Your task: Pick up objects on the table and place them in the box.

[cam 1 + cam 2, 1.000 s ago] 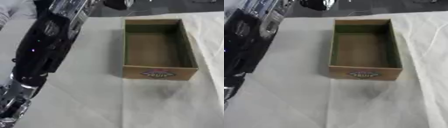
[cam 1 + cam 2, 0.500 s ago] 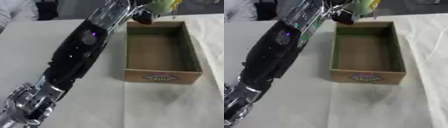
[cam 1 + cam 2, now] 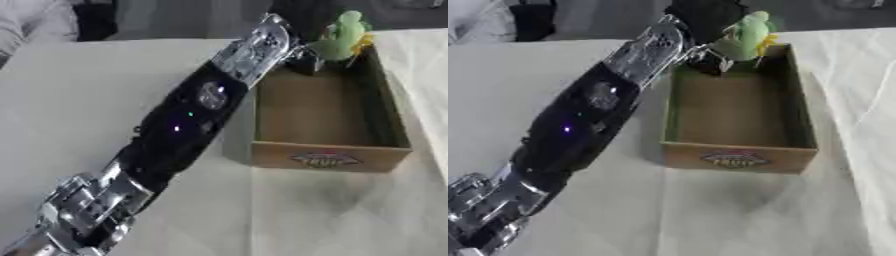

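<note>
Left hand (image 3: 710,54) gripped a green plush toy (image 3: 745,35) above the far end of the cardboard box (image 3: 737,159). Fingers were curled round the toy. Box sat on a white tablecloth (image 3: 710,220).

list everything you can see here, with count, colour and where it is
box: 1, brown cardboard with a label on its near wall, right of centre on the table; nothing lies inside it
toy: 1, green with a bit of yellow, held above the box's far end
table: 1, covered in off-white cloth, fills the view
left arm: 1, black with silver joints, runs from the lower left corner up to the box's far end
left hand: 1, dark, at the far left corner of the box, holding the toy
right hand: not in view
</note>
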Motion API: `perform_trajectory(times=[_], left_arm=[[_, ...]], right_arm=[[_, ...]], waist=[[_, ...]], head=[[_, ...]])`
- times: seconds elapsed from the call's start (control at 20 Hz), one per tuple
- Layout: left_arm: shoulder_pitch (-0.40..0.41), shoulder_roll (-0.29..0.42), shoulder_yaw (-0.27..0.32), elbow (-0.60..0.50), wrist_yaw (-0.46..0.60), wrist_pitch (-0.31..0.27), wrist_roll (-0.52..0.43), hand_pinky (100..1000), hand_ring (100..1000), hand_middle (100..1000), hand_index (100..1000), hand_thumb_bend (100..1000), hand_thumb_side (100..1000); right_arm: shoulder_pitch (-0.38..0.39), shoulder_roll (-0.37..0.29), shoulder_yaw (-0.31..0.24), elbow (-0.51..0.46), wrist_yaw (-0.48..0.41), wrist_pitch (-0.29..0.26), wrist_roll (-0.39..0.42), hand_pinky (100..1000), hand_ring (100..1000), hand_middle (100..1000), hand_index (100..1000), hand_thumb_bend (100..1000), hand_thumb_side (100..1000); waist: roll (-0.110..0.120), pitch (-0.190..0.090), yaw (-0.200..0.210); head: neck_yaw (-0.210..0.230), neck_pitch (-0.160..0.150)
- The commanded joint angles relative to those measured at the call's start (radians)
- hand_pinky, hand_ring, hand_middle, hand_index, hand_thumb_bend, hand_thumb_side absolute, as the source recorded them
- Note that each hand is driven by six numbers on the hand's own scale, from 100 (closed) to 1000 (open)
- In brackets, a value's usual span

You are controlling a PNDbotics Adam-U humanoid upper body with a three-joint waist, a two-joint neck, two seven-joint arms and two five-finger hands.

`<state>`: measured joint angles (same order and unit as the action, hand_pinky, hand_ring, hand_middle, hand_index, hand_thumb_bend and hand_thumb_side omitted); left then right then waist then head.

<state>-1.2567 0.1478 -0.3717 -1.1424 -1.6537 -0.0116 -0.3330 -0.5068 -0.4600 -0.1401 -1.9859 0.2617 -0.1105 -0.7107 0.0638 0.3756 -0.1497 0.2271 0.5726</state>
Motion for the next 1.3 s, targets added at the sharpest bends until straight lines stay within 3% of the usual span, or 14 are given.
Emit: perform_trajectory(times=[0.05,0.3,0.35,0.65,0.8,0.9,1.1,1.3], left_arm=[[-0.007,-0.015,0.009,0.013,-0.051,-0.026,-0.002,294,512,397,445,100,482],[0.002,-0.034,0.027,0.034,-0.127,-0.052,0.005,295,513,399,446,100,482],[0.008,-0.041,0.029,0.041,-0.135,-0.058,0.004,317,532,428,492,100,483],[0.024,-0.061,0.038,0.091,-0.121,-0.120,-0.022,399,612,544,570,100,507],[0.030,-0.066,0.042,0.111,-0.127,-0.134,-0.061,394,607,540,569,100,509],[0.036,-0.069,0.042,0.113,-0.130,-0.136,-0.084,403,617,557,598,100,540],[0.046,-0.071,0.041,0.108,-0.132,-0.137,-0.105,463,691,627,716,100,683],[0.048,-0.071,0.040,0.105,-0.134,-0.137,-0.111,463,691,627,716,100,683]], right_arm=[[-0.013,-0.011,-0.004,-0.014,-0.006,-0.002,-0.004,774,807,666,705,100,1000],[-0.013,-0.010,-0.003,-0.014,-0.005,-0.001,-0.005,774,807,666,705,100,1000],[-0.013,-0.009,-0.004,-0.014,-0.006,0.000,-0.006,774,807,665,704,100,1000],[-0.012,-0.007,-0.003,-0.014,-0.006,0.002,-0.011,774,807,664,704,100,1000],[-0.010,-0.006,-0.004,-0.014,-0.005,0.004,-0.012,774,807,664,704,100,1000],[-0.011,-0.005,-0.005,-0.014,-0.005,0.003,-0.013,774,807,664,704,100,1000],[-0.012,-0.006,-0.006,-0.014,-0.005,0.002,-0.014,774,807,664,704,100,1000],[-0.013,-0.006,-0.005,-0.014,-0.005,0.002,-0.014,774,807,664,704,100,1000]], waist=[[-0.011,-0.019,-0.001],[-0.011,-0.017,-0.001],[-0.011,-0.015,-0.002],[-0.009,-0.013,-0.001],[-0.010,-0.012,-0.004],[-0.010,-0.012,-0.005],[-0.008,-0.013,-0.006],[-0.007,-0.013,-0.006]], head=[[0.000,-0.011],[-0.001,-0.011],[-0.001,-0.011],[-0.005,-0.009],[-0.008,-0.004],[-0.005,0.006],[-0.002,0.015],[-0.001,0.016]])
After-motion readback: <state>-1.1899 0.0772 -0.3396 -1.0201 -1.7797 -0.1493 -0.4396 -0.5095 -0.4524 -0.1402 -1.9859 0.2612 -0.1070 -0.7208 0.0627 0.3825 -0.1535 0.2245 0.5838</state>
